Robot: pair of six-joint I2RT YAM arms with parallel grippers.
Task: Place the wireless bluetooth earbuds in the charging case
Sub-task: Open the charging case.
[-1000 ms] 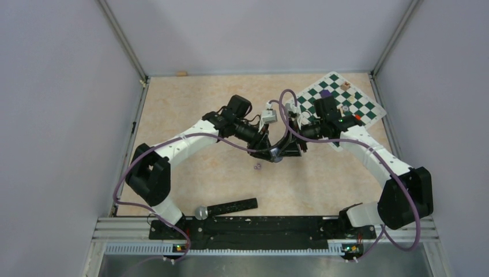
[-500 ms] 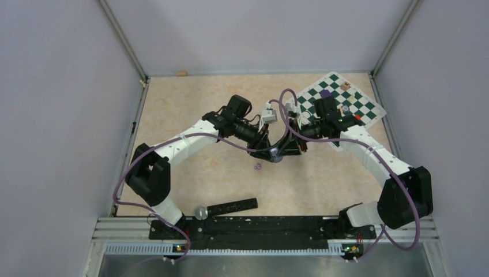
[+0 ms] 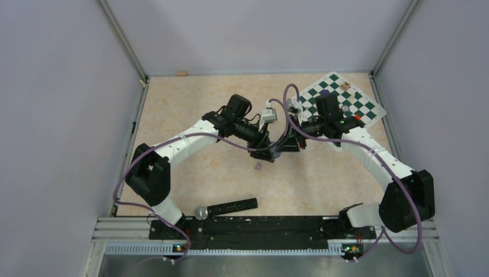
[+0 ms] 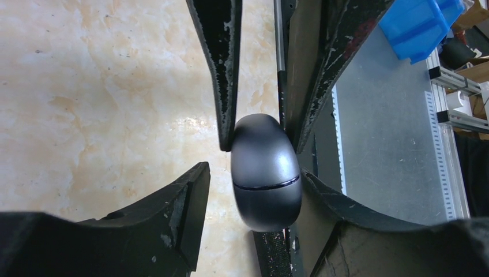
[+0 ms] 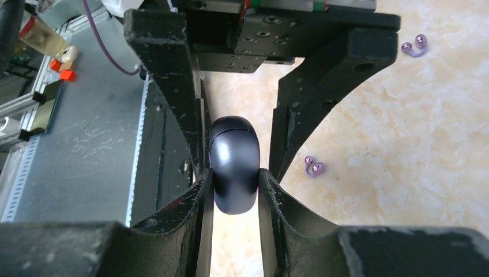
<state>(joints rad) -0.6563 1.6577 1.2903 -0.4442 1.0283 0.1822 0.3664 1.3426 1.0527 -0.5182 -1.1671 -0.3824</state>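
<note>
The beige marbled table (image 3: 190, 115) fills the floor of a grey-walled cell. The left arm (image 3: 184, 141) and right arm (image 3: 369, 153) reach in from the near corners and meet a little right of the middle. A green-and-white chessboard (image 3: 363, 109) lies tilted in the far right corner with a few small coloured pieces on it, just beyond the right arm's wrist. Near the front edge, left of centre, lies a flat black strip (image 3: 233, 205) with a round silver end. Between the two wrists the dark oval charging case (image 4: 265, 184) hangs above the table, its lid seam closed. The right gripper (image 5: 235, 176) is clamped on it, one finger pressed to each side of the shell. The left gripper (image 3: 267, 151) faces it from the other end with its jaws parted. In the left wrist view one of its fingers stands clear of the case, while the other lies just beside it. A lilac earbud (image 3: 258, 167) rests on the bare table just near of the grippers, apart from the case. The right wrist view shows a second lilac earbud (image 5: 414, 46) also lying on the table, well apart from the first. No black earbuds can be made out.
</note>
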